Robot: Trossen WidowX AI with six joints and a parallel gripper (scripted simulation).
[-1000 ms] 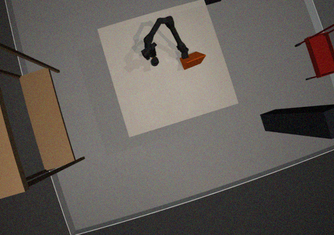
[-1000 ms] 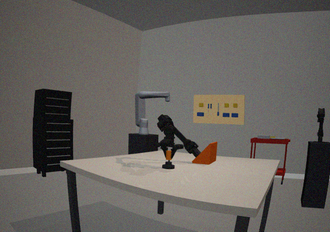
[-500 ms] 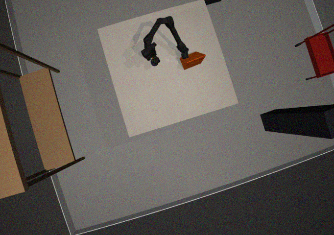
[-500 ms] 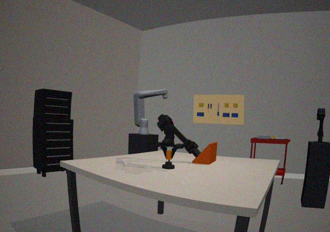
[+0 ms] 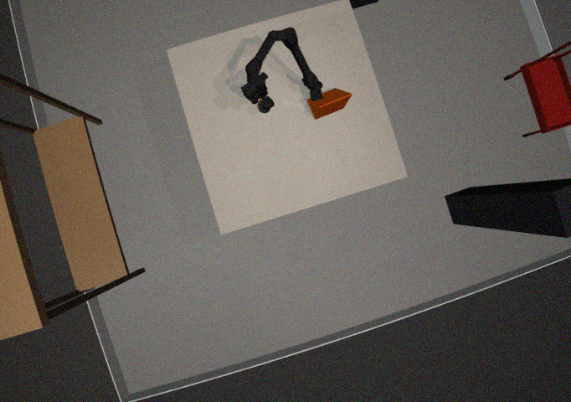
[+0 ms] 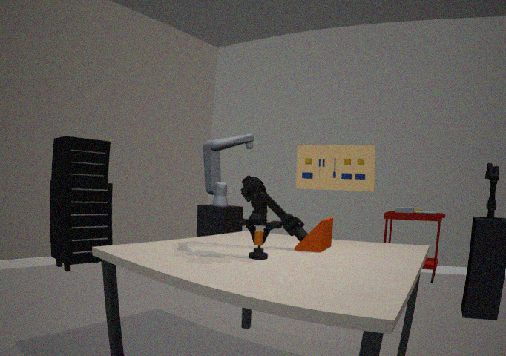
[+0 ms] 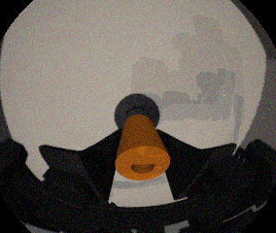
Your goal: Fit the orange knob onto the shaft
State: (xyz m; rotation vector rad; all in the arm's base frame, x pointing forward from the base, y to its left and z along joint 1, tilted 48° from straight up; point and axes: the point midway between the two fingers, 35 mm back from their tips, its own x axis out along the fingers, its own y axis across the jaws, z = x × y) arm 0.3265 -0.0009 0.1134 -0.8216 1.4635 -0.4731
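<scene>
Expect the main fault at this stage to be a jam: if the flat in the orange knob (image 7: 140, 146) does not match the hidden flat of the shaft, downward force will not seat the knob, and you may instead tilt it in the grasp or drag the pedestal (image 6: 257, 253) across the tabletop (image 6: 337, 285). The flat cannot be read from any view, so judge alignment by whether the knob descends, not by sight. A second risk is lateral offset: in the wrist view the pedestal (image 7: 137, 108) shows as a dark disc just beyond the far end of the knob, roughly in line with it, but whether the bore is exactly centred over the shaft cannot be told. Releasing before the knob bottoms out would leave it perched high or let it topple. The tool (image 6: 258, 234) stands partly closed, its fingers clamped on either side of the knob body and stopped by it at about half their travel. In the exterior view the orange knob (image 6: 258, 237) hangs upright directly above the pedestal, with a short dark span between them; whether the shaft has already entered the bore cannot be told. The orange wedge (image 6: 317, 236) sits well to the right, clear of the work.
</scene>
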